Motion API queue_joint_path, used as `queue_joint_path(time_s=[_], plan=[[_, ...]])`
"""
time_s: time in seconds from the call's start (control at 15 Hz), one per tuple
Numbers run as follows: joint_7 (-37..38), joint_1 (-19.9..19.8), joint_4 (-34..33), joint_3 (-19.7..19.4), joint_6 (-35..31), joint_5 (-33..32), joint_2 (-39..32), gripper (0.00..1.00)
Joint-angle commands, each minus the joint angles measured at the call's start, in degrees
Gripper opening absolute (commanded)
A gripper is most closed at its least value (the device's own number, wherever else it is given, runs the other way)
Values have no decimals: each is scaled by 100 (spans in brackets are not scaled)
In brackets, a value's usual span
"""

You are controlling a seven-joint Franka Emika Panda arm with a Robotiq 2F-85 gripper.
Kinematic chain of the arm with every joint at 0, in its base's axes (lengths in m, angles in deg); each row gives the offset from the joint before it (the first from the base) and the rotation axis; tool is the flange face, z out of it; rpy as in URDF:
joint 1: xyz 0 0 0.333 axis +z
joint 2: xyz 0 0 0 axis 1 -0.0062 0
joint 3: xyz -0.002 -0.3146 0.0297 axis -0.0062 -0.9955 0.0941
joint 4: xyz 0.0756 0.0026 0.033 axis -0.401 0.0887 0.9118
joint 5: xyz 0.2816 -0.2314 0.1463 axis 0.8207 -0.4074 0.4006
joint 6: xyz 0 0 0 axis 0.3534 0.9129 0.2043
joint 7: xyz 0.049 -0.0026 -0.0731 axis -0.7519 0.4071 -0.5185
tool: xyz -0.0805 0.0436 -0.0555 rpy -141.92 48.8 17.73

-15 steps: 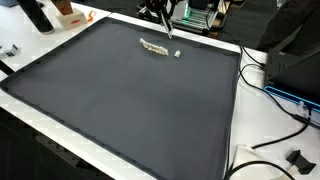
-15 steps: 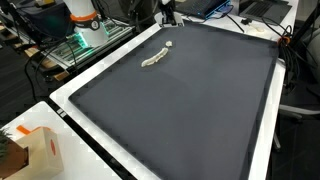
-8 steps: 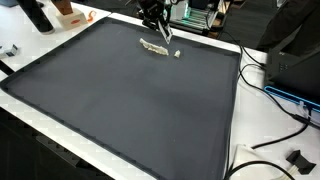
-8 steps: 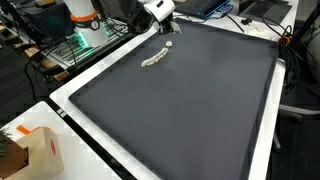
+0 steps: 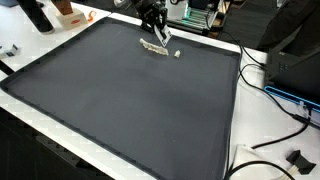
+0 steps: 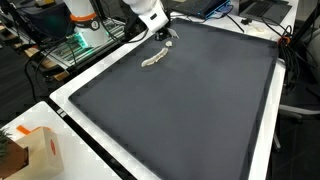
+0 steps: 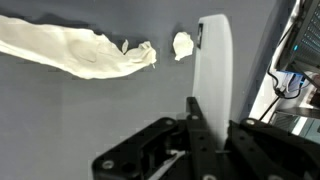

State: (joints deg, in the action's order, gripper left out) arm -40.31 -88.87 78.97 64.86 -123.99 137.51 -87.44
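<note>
Hovering tool: the black Robotiq gripper on its white wrist hangs low over the far edge of the mat, seen in both exterior views.
Gripper state: holding a white blade. The wrist view shows the broad white blade rising from the black body.
Nearest thing: a long crumpled white strip of soft material lies flat on the mat, just below and beside the blade. It does not appear to be touched.
Strip in wrist view: it runs from the left edge toward the middle.
Small piece: a little white crumpled scrap sits just off the strip's end, apart from it and close beside the held white blade.
Surface: a large dark grey mat on a white table.
Surroundings: black cables trail off the table edge, and an orange-and-white box stands well apart from the strip.
</note>
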Motion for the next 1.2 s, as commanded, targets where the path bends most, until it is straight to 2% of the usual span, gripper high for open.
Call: queue_joint_path(time_s=[0.0, 0.6, 1.13], plan=[[50, -132, 15, 20, 185, 264, -85, 1], [570, -207, 56, 8, 325, 497, -101, 1], [1713, -204, 208, 8, 231, 385, 145, 1]])
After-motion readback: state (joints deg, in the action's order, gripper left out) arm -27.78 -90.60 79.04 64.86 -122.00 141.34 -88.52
